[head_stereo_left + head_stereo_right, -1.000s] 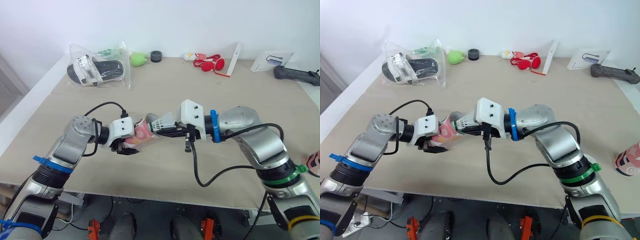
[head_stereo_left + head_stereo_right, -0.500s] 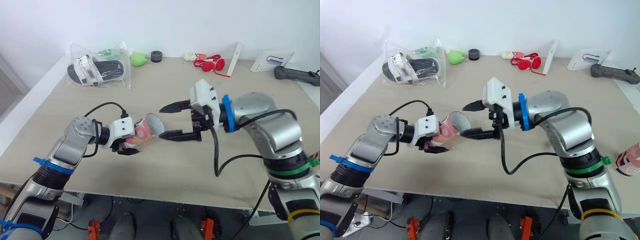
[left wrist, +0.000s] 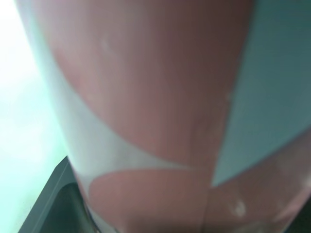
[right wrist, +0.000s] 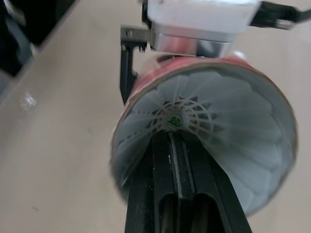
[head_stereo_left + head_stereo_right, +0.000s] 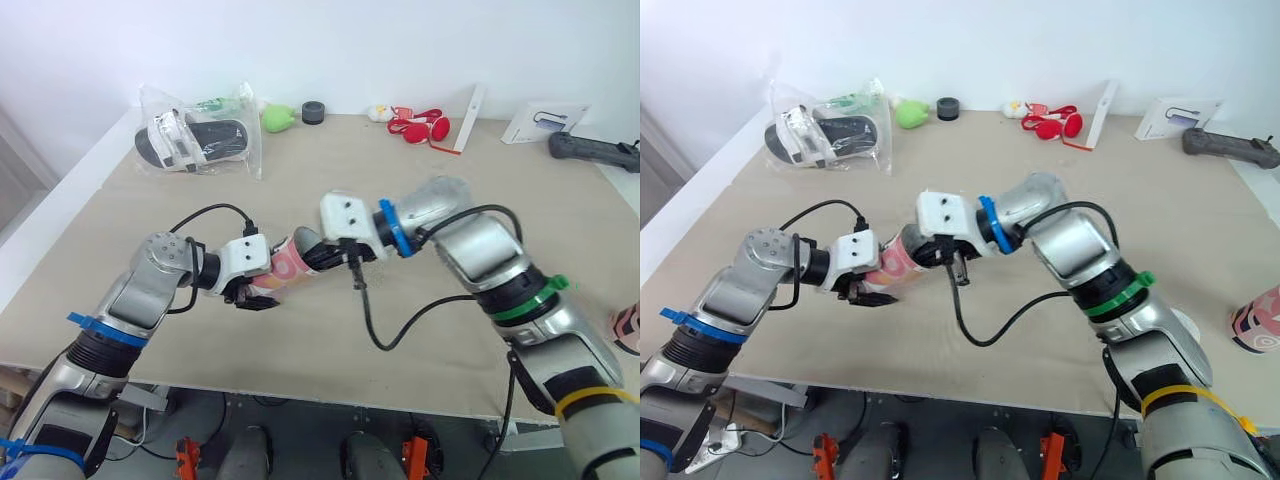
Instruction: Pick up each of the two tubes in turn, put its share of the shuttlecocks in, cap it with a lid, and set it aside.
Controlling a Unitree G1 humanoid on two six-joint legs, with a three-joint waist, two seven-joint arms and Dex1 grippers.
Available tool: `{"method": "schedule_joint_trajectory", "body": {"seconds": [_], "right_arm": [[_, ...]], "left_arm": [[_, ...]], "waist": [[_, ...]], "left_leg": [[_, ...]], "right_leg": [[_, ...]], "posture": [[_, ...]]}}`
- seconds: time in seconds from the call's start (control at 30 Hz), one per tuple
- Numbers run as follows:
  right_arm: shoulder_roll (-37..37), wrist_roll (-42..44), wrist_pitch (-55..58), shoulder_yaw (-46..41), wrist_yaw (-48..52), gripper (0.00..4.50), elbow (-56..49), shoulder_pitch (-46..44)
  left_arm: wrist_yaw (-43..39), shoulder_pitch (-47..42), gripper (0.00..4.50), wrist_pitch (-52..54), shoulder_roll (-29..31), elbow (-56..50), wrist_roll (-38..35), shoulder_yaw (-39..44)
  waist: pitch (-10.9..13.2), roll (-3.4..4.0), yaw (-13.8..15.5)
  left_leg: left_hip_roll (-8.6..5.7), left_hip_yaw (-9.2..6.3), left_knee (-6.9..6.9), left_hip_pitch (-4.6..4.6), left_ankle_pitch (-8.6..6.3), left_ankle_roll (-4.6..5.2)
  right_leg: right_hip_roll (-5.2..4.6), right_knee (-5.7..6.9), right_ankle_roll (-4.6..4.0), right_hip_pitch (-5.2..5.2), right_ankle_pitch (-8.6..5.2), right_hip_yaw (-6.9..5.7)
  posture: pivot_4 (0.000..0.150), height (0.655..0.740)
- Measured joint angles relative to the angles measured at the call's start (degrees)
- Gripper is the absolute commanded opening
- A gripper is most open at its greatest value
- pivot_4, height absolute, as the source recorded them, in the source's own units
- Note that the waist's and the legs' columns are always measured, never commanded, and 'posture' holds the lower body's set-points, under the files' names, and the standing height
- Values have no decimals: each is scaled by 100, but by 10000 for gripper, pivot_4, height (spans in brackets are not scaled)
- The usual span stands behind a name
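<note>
**Right pincer in tube mouth, left pincer holding tube**

Beige matte tabletop (image 5: 330,180), with a plain white wall (image 5: 350,40) behind it along the top of the frame. At centre frame the left gripper (image 5: 258,287) is clamped on a pink-and-white tube (image 5: 285,265). The tube is held roughly level just over the table, mouth facing right. The right gripper (image 4: 174,138) has its fingers pressed together and pushed into that mouth. Its tips sit in the white skirt of a shuttlecock (image 4: 214,121) inside the tube.

A second tube (image 5: 1253,320) stands at the lower right edge, partly cut off.

Along the back edge, from upper left to upper right:
- clear bag with sandals (image 5: 195,140)
- green object (image 5: 277,118)
- black tape roll (image 5: 313,112)
- red item (image 5: 420,128)
- white strip (image 5: 468,116)
- white card (image 5: 545,120)
- black controller (image 5: 595,150)

The tube print is pink shapes on white. Lettering on the tube and the card is too small to read.
</note>
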Motion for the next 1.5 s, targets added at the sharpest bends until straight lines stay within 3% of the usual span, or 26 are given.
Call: {"method": "schedule_joint_trajectory", "body": {"seconds": [0.17, 0.4, 0.6, 0.77, 1.03, 1.3, 1.4, 1.43, 1.5], "right_arm": [[482, -666, -561, 369, 45, 248, 431, -257], [732, -934, -760, 295, 193, 248, 577, -274], [574, -685, -382, 39, 555, 248, 293, -269], [69, -14, 185, -753, 926, 248, -488, -314], [-197, 273, 429, -962, 962, 248, -705, -312], [-847, 911, 785, -1781, 964, 248, -979, -177], [-1681, 994, 788, -2051, 1156, 248, -1020, 224], [-2405, 671, 336, -2060, 1292, 3209, -873, 521], [-2991, 268, -82, -2048, 1395, 9315, -484, 822]], "left_arm": [[14, 4, 31551, 66, -12, -2, 1, 1], [59, 40, 31551, 116, -5, -2, 15, 15], [59, 74, 31551, 117, -20, -122, 7, 22], [55, 94, 31551, 115, -86, -162, -8, 38], [50, 94, 31551, 105, -174, -159, -17, 34], [145, 140, 31551, 105, -251, -142, -98, 78], [352, 204, 31551, -30, -632, -39, -254, 183], [526, 215, 31551, -173, -848, 19, -300, 214], [712, 323, 31551, -275, -1106, 55, -406, 273]], "waist": [[-4, 1, -2], [-15, -1, -21], [-12, -1, 1], [-11, -3, 18], [-9, -5, 10], [-8, -6, 16], [2, -21, 79], [6, -27, 121], [14, -38, 123]], "left_leg": [[0, 0, 0, 6, 0, 0], [9, -1, -3, 31, 0, 0], [-1, -4, -3, 11, -1, -2], [-19, -8, -3, -4, -2, -3], [-18, -9, -2, -4, -1, -3], [-27, -10, -1, -4, -2, -3], [-36, -5, 7, -15, -1, -3], [-48, -1, 9, -25, -1, -3], [-59, 6, 6, -35, -2, -3]], "right_leg": [[0, 2, -1, 5, 0, 0], [10, 9, -11, 21, 0, 0], [-1, 8, -14, 14, -2, -2], [-22, 5, -26, 6, 3, -10], [-20, 6, -7, 4, -7, -11], [-31, 6, -3, 9, -9, -13], [-56, 1, 4, 15, -13, -31], [-73, -12, 1, 13, -7, -34], [-86, -21, 8, 9, -8, -32]], "posture": [[1500, 7400], [1500, 7400], [1500, 7400], [1500, 7400], [1500, 7400], [1500, 7400], [1500, 7400], [1500, 7400], [1500, 7400]]}}
